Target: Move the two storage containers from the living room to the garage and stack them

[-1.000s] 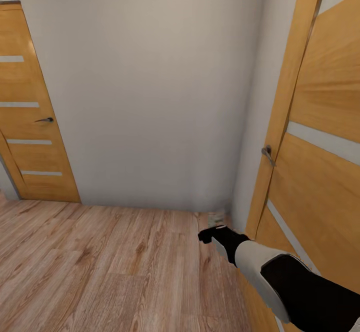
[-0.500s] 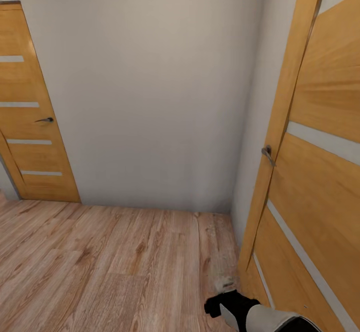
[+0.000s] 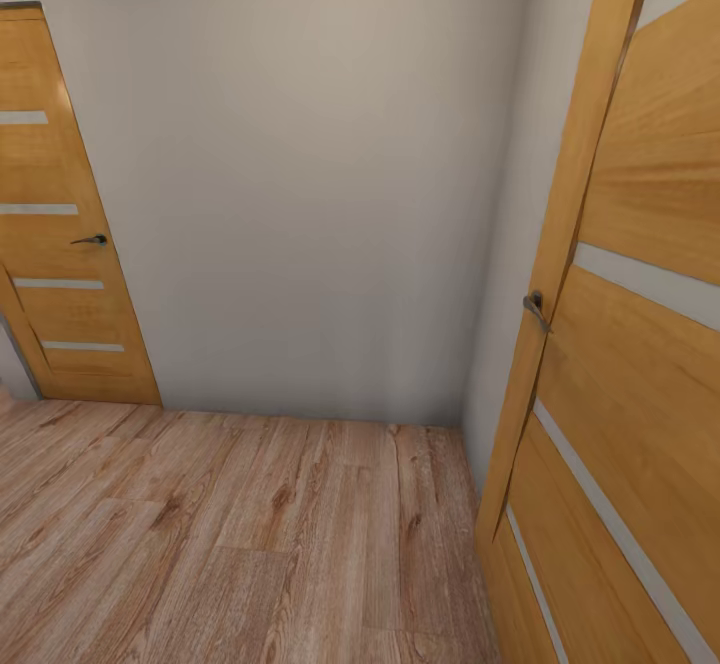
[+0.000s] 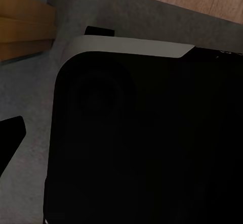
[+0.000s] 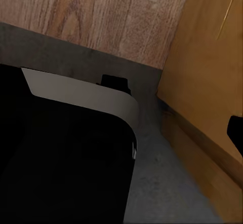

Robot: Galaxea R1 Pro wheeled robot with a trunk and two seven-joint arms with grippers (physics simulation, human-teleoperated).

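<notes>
Hallway, wood-plank floor (image 3: 250, 534), pale wall (image 3: 300, 174), two doors (right one (image 3: 640, 344) cropped)

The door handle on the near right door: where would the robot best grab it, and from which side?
Probably the lever's free end, which slants down away from its round base beside the right door's edge. Coming from the hallway side, over the wood floor, seems best, since the lever juts toward that open space.

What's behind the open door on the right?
The open door stands angled across the right side of the head view, and its wooden panel covers whatever lies behind it. Beside it you see a plain grey wall and wood plank floor.
</notes>
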